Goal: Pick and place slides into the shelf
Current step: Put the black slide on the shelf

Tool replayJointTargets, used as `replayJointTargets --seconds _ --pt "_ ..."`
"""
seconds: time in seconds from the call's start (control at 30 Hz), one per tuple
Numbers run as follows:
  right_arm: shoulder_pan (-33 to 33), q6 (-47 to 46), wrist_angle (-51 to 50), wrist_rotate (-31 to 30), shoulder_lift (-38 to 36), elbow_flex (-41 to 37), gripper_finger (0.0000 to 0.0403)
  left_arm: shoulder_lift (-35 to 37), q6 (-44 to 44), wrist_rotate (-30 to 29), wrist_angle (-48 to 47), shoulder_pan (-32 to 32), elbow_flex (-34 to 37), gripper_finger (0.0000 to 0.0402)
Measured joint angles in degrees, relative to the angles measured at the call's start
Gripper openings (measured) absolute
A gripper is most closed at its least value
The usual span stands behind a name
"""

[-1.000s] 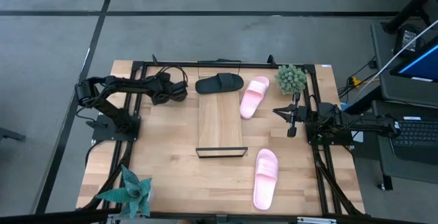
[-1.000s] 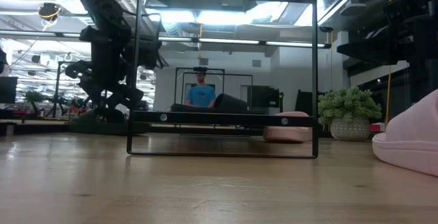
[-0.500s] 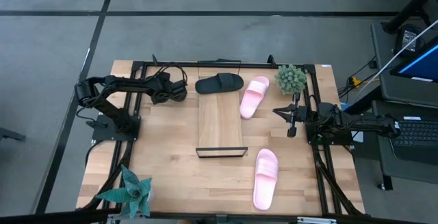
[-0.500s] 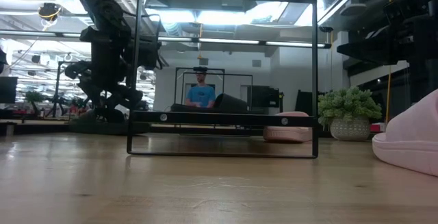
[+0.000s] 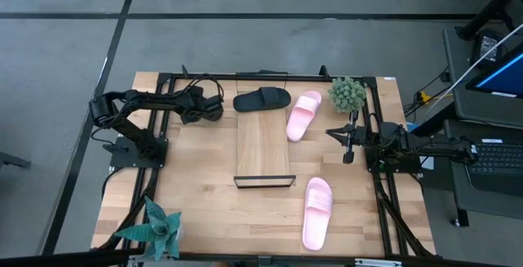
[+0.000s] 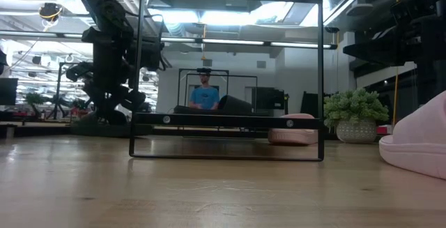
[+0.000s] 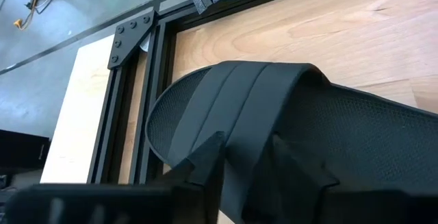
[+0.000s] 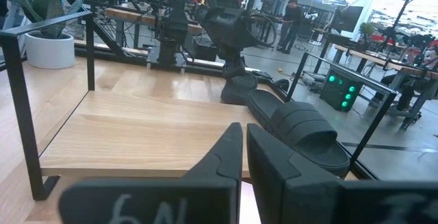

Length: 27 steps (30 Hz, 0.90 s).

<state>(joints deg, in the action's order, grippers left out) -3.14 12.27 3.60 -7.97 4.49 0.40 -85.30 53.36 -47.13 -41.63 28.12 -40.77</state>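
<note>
My left gripper (image 5: 214, 109) is at the table's far left, closing on a black slide (image 7: 328, 135) that lies on its sole on the tabletop. A second black slide (image 5: 261, 100) lies at the far end of the shelf (image 5: 263, 144). One pink slide (image 5: 303, 115) lies just right of the shelf, and another pink slide (image 5: 317, 211) lies near the front edge. My right gripper (image 5: 331, 132) hangs shut and holding nothing at the right side, pointing level toward the shelf. My left gripper is closing its two fingers on the black slide's wide strap (image 7: 239, 125), at the strap's side close to the sole's edge. The fingers (image 7: 209, 159) slant down at it from the table's left. The slide's sole stays flat on the table.
A potted plant (image 5: 347, 94) stands at the far right corner and another plant (image 5: 155, 228) at the near left corner. A black frame rail (image 5: 245, 77) runs along the table's far edge, just behind the slides. The shelf's wire rail (image 6: 230, 74) stands upright at its near end. A person (image 6: 204, 92) stands in the room beyond.
My left gripper's fingers have drawn closer together around the black slide's strap, while the arm has kept its place. The slide lies where it was.
</note>
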Motion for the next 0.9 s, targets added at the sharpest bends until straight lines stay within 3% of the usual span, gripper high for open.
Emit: replayJointTargets --seconds 0.37,0.9 --pt "-0.02 0.00 -0.02 0.00 0.00 0.00 0.0026 0.00 -0.17 -0.30 0.33 -0.02 0.00 0.0009" --pt "-0.02 0.02 -0.02 0.00 0.00 0.00 0.0026 2.91 -4.48 -0.85 -0.66 0.01 0.02 0.0002"
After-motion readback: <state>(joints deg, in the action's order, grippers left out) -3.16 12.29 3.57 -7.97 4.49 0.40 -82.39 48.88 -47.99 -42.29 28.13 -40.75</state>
